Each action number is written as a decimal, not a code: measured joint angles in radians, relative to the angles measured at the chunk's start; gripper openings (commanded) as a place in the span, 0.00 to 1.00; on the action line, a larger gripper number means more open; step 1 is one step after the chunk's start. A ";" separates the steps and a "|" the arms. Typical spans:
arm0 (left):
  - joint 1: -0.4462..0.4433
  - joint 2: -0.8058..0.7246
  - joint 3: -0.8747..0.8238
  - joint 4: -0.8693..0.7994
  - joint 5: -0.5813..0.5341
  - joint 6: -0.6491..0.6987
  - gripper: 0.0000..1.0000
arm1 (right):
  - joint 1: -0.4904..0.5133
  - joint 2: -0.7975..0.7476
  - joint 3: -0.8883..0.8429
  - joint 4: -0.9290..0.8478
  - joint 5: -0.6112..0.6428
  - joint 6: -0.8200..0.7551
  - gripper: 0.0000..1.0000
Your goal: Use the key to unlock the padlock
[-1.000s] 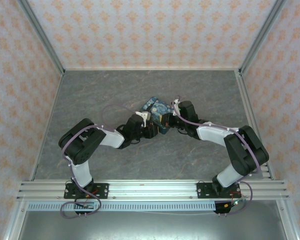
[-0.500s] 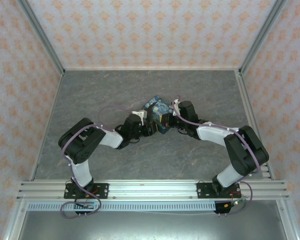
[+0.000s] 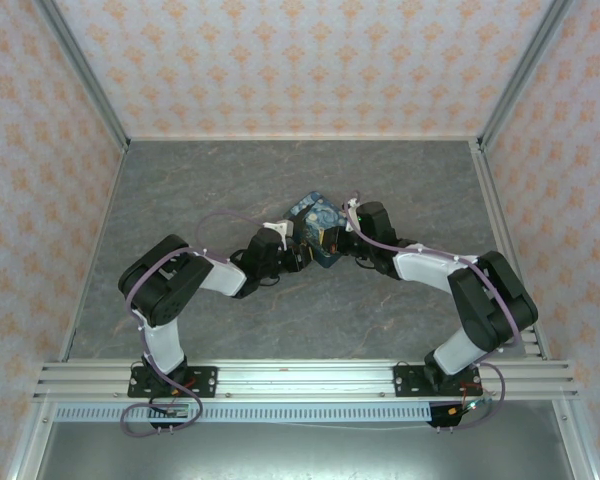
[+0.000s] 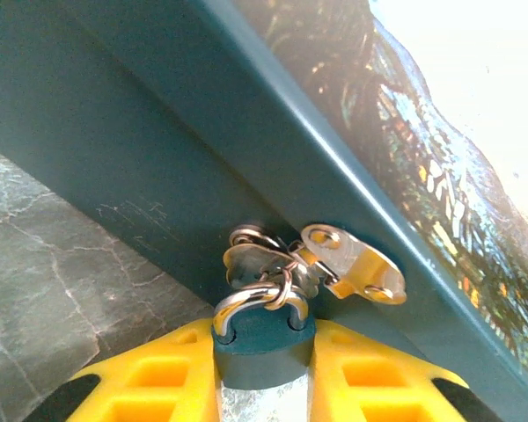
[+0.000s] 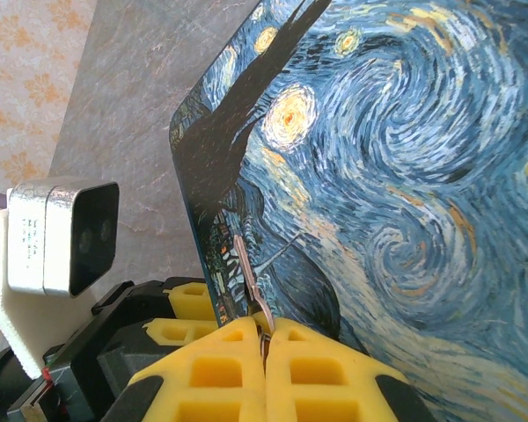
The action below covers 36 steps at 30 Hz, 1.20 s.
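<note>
At the starry blue tin [image 4: 114, 132], my left pincer [image 4: 262, 353] clamps the small rigid teal padlock [image 4: 264, 341] by its body; my right pincer [image 5: 264, 338] pinches the slim slippery metal key [image 5: 249, 281].

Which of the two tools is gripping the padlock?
The left tool: its yellow fingers clamp the teal padlock that hangs from the tin. The right tool pinches the thin key instead.

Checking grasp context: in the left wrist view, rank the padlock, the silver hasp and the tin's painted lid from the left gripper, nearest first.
1. padlock, clamped in the left gripper, bottom centre.
2. silver hasp, just above it.
3. painted lid, upper right.
</note>
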 measured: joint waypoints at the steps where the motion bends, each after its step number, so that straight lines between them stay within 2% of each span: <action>1: 0.000 0.000 0.000 0.000 0.000 0.000 0.22 | 0.000 -0.003 0.000 -0.004 0.000 -0.001 0.00; 7: 0.000 0.000 0.000 0.000 0.001 -0.007 0.21 | 0.004 -0.070 0.000 -0.097 0.018 -0.039 0.00; 12: -0.001 -0.024 0.009 -0.047 0.001 -0.048 0.20 | 0.004 -0.220 -0.014 -0.145 0.060 -0.084 0.00; 19: -0.031 -0.094 0.062 -0.180 0.001 -0.137 0.15 | 0.020 -0.452 -0.189 -0.166 0.094 -0.129 0.00; 23: -0.042 -0.135 0.084 -0.245 0.001 -0.195 0.13 | 0.052 -0.533 -0.283 -0.180 0.114 -0.141 0.00; 29: -0.043 -0.148 0.096 -0.316 0.010 -0.289 0.12 | 0.124 -0.544 -0.324 -0.182 0.163 -0.157 0.00; 36: -0.048 -0.163 0.096 -0.392 0.026 -0.385 0.12 | 0.196 -0.451 -0.328 -0.116 0.220 -0.187 0.00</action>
